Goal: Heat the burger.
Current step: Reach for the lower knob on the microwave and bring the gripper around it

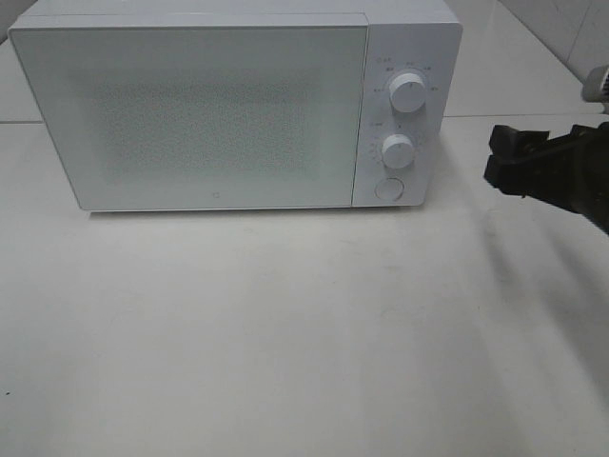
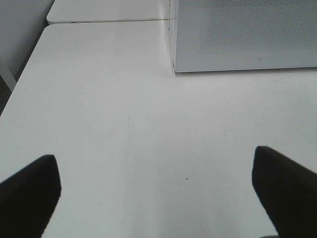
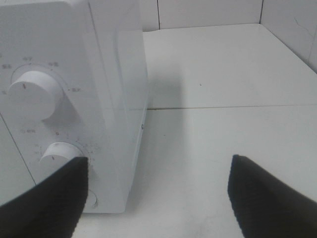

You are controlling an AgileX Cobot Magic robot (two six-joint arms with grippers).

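Note:
The burger is not in view in any frame. A white microwave (image 1: pixel 219 105) stands at the back of the table with its door shut; nothing shows through the frosted door. Its panel holds an upper knob (image 1: pixel 408 90), a lower knob (image 1: pixel 398 150) and a round button (image 1: pixel 388 188). My right gripper (image 1: pixel 497 157) is open and empty, in the air to the right of the panel; the right wrist view shows its fingers (image 3: pixel 52 198) wide apart beside the knobs (image 3: pixel 34 94). My left gripper (image 2: pixel 156 191) is open and empty over bare table, left of the microwave's front corner (image 2: pixel 174 69).
The white table (image 1: pixel 285 324) spreads in front of the microwave. A seam to a second table runs behind it (image 3: pixel 223 106). A tiled wall stands at the back right (image 3: pixel 292 25). The table's left edge shows in the left wrist view (image 2: pixel 22 74).

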